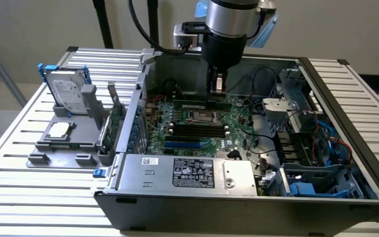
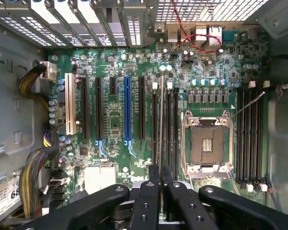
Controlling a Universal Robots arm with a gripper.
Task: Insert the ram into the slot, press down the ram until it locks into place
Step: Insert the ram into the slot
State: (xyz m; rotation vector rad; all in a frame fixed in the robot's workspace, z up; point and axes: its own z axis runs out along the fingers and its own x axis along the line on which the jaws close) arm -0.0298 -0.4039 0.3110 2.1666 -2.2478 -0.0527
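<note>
Ram [image 1: 201, 106] hangs level, clamped by its top edge between the closed fingers of the gripper [image 1: 217, 92], inside the open computer case [image 1: 242, 212], just beside the CPU socket [image 1: 199, 117]. Wrist view: ram edge-on over the black memory slots [image 2: 169, 129] next to that socket. Cannot tell if seated.

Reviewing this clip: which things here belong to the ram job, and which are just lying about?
In the job: the ram, clamped in the gripper; the memory slots.
Lying about: the hard drive, the expansion card, the processor chip on the grey holder.
</note>
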